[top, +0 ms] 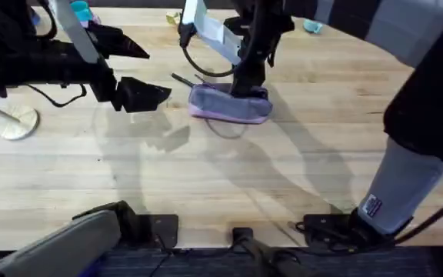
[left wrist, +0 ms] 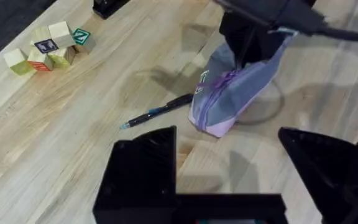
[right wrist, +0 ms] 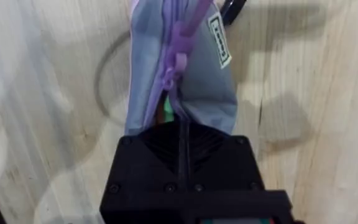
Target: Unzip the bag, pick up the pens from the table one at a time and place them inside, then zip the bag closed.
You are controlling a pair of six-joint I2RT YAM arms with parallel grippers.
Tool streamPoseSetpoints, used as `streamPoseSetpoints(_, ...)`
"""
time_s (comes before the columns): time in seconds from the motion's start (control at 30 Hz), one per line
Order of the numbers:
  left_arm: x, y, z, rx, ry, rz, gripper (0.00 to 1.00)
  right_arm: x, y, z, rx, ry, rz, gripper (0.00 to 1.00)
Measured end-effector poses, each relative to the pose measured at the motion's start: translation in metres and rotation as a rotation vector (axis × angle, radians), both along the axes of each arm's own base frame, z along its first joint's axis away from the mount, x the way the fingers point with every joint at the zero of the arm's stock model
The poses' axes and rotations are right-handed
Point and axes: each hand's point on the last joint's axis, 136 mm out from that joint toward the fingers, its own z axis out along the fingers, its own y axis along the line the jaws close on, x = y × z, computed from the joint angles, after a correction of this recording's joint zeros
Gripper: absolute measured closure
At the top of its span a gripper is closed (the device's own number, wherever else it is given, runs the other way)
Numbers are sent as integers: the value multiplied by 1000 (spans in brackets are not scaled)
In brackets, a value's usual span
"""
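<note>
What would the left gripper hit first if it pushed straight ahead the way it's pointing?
Probably the pen on the table, with the bag just beyond; the left gripper is open, and it's well above the table.

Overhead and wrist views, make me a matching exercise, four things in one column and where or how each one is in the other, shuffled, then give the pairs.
Things:
1. bag
2. pen
3. left gripper
4. wooden blocks

States:
A. clustered together, away from the pouch
B. open, above the table, holding nothing
C. lying flat on the wood beside the pouch
D. pinched at one end by the right gripper

Pairs: 1-D, 2-C, 3-B, 4-A
</note>
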Motion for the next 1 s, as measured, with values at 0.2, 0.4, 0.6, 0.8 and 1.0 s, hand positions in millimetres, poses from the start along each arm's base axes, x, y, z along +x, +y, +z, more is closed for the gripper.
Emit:
streamPoseSetpoints(0.2, 0, 0, 0, 0, 0, 0, 7, 1, 2, -7, 1, 8, 0, 615)
streamPoseSetpoints(0.4, 0, 0, 0, 0, 0, 0, 7, -3, 1, -7, -3, 28, 1, 12)
streamPoseSetpoints(0.6, 0, 0, 0, 0, 0, 0, 7, -3, 1, -7, -2, 27, 0, 8)
streamPoseSetpoints(0.8, 0, 0, 0, 1, 0, 0, 7, -3, 1, -7, -3, 32, -23, 6)
streamPoseSetpoints(1.0, 0, 0, 0, 2, 1, 1, 7, -2, 1, 3, 0, 38, -129, 6)
